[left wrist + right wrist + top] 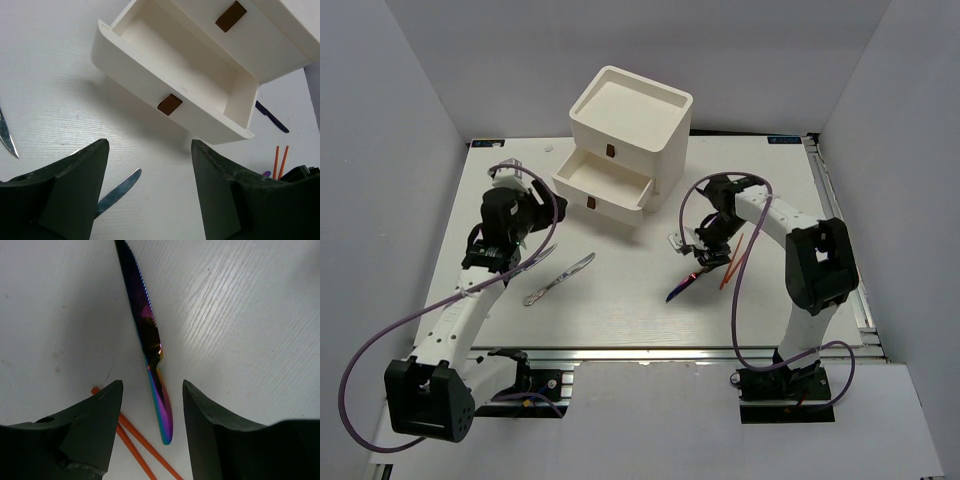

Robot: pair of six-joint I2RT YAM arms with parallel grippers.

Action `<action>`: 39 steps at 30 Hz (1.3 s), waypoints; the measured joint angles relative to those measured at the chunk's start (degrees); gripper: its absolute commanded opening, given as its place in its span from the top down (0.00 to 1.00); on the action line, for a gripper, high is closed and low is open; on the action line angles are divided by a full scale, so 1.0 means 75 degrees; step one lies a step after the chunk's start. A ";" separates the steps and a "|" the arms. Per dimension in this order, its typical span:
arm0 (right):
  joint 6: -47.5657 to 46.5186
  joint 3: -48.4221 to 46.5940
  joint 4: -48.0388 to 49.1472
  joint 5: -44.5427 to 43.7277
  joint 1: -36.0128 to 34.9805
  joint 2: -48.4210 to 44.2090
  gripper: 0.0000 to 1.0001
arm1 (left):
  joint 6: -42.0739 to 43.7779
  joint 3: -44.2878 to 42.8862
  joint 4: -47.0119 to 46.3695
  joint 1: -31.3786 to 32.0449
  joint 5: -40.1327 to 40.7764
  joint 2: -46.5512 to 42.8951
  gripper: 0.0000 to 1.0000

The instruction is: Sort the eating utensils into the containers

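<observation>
The right hand [151,390] is partly open and empty. Its fingers [95,430] stand either side of the iridescent knife [145,315], which lies flat on the table [250,315] at centre right of the top view, well below the drawer unit [630,110]. The left hand [147,150] is open wide and holds nothing. It is aimed at the open drawer [175,70] in the upper centre.

Hazards, as I judge them from here:
1. Thin, flat stock. The knife sits flush on a hard surface. If I close too high, the fingers will pass over it or flick it away.
2. Off-centre grasp. Only the handle end lies between the fingers, and a grip there would let the long blade droop or swing.
3. Stray pickup. Two orange chopsticks [132,432] lie just beside the lower-left finger, so closing may drag or trap them.

Surface: white, matt and faintly grained. A silver knife [560,280] lies at lower centre left.

Room: plain grey-white walls [380,150] on three sides, with metal rails [650,352] at the table's bottom and right edges.
</observation>
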State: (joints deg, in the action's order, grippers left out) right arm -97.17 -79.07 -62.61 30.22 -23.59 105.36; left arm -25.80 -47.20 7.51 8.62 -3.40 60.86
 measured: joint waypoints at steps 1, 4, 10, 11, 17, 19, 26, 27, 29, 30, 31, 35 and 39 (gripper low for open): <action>-0.0012 0.0055 0.0070 -0.0140 0.0000 0.0000 0.42 | -0.0017 0.0009 0.0023 -0.0015 0.0003 -0.0017 0.22; -0.0047 0.0131 0.0294 -0.0458 -0.0012 0.0020 0.43 | -0.0035 0.0052 0.0032 -0.0041 0.0003 -0.0047 0.22; -0.0047 0.0169 0.0618 -0.0909 -0.0131 0.0262 0.46 | -0.0096 0.0154 0.0070 -0.0064 0.0032 -0.0064 0.22; -0.0041 0.0210 0.0664 -0.0973 -0.0169 0.0291 0.46 | -0.0105 0.0175 0.0076 -0.0073 0.0052 -0.0079 0.22; 0.0055 0.0603 0.0851 -0.1201 -0.0370 0.0306 0.48 | -0.0146 0.0233 0.0143 -0.0111 0.0117 -0.0131 0.22; 0.0102 0.0697 0.0912 -0.1239 -0.0423 0.0306 0.49 | -0.0163 0.0236 0.0140 -0.0134 0.0117 -0.0131 0.22; 0.0458 0.1180 0.1495 -0.1475 -0.0612 0.0230 0.54 | -0.0169 0.0236 0.0140 -0.0149 0.0114 -0.0119 0.22; 0.0530 0.1221 0.1559 -0.1507 -0.0635 0.0201 0.54 | -0.0169 0.0236 0.0140 -0.0157 0.0114 -0.0117 0.23; 0.0679 0.1297 0.1687 -0.1594 -0.0676 0.0143 0.55 | -0.0166 0.0236 0.0140 -0.0181 0.0114 -0.0105 0.22; 0.0755 0.1323 0.1751 -0.1641 -0.0682 0.0125 0.55 | -0.0169 0.0236 0.0140 -0.0189 0.0111 -0.0099 0.23; 0.0825 0.1352 0.1801 -0.1682 -0.0699 0.0111 0.56 | -0.0169 0.0236 0.0140 -0.0195 0.0111 -0.0093 0.22; 0.0982 0.1545 0.2043 -0.1830 -0.0761 -0.0026 0.56 | -0.0166 0.0236 0.0140 -0.0236 0.0111 -0.0085 0.22; 0.1169 0.1769 0.2317 -0.1935 -0.0807 -0.0189 0.60 | -0.0166 0.0236 0.0140 -0.0242 0.0111 -0.0085 0.23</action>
State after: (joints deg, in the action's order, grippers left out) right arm -88.40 -65.80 -45.23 15.70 -29.65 103.94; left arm -27.05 -45.43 8.56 6.81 -2.57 60.23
